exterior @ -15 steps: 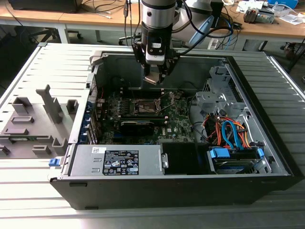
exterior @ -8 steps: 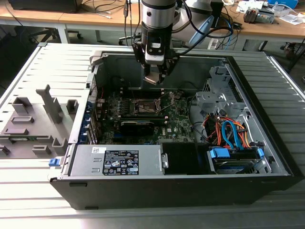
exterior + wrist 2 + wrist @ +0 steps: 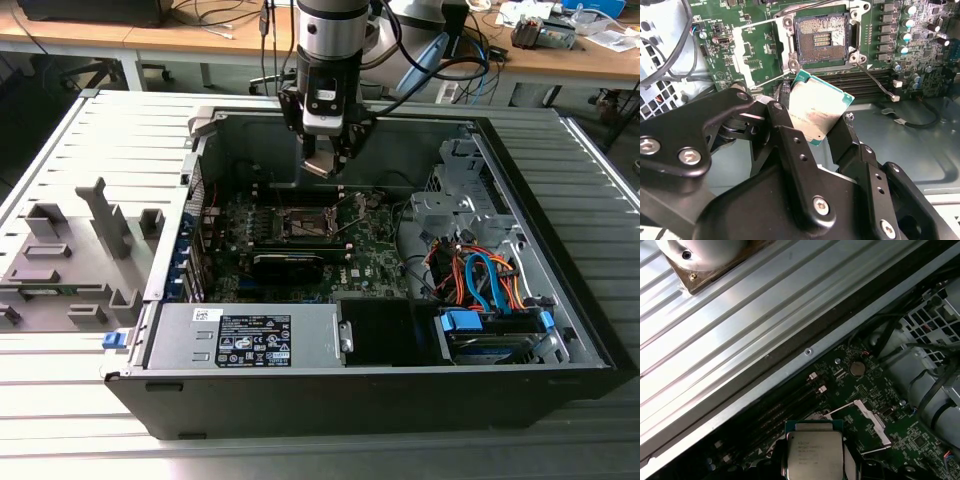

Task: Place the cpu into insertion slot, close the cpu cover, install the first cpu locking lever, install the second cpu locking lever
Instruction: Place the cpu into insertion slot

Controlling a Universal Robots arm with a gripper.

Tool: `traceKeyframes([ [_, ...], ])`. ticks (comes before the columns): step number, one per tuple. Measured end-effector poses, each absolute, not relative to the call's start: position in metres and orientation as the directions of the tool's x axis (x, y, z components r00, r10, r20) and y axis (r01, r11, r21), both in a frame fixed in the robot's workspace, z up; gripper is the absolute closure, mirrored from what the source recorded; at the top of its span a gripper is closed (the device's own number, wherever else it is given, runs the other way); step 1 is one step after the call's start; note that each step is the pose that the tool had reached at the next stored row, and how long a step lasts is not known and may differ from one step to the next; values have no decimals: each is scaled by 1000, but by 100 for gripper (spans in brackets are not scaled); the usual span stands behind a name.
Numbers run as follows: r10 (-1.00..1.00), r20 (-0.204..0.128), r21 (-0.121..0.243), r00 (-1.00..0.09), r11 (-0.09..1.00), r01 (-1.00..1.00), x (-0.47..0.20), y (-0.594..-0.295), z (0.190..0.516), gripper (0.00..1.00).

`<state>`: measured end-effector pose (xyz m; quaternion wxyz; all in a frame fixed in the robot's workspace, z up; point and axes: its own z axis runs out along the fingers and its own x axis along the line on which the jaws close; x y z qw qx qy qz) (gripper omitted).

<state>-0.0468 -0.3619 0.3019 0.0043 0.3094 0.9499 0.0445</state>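
Your gripper (image 3: 322, 163) hangs inside the open case (image 3: 560, 330), over the far part of the board (image 3: 370, 262), and it is clamped on the cpu (image 3: 816, 109) with a finger (image 3: 784, 122) on each of two opposite edges. The chip is in the air and tilted, apart from the socket (image 3: 821, 39), which lies bare below it. The cover (image 3: 742, 60) is swung open and lies just beside the socket, and one thin lever (image 3: 875, 77) sticks out from a socket corner.

The bare contacts look like your main risk. If the chip goes down tilted as it is now, one corner would probably land first and bend them. The hold is only on the edges, so a bump could let the chip slip and fall onto the socket. The loose lever lies near the path down, and a finger might catch it. A wrong rotation would also stop the chip from seating.

You cannot see the chip's underside, or how far the pads reach along its edges. I cannot make out its corner mark or notches against the socket's keys. The first wrist view cuts off the near edge of the chip. In the exterior view the chip is small but can be picked out under the gripper.
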Motion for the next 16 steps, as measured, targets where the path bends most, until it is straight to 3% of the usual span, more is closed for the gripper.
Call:
traceKeyframes([
  [16,619,19,87,-785,781,618,-47,-362,302,46],
])
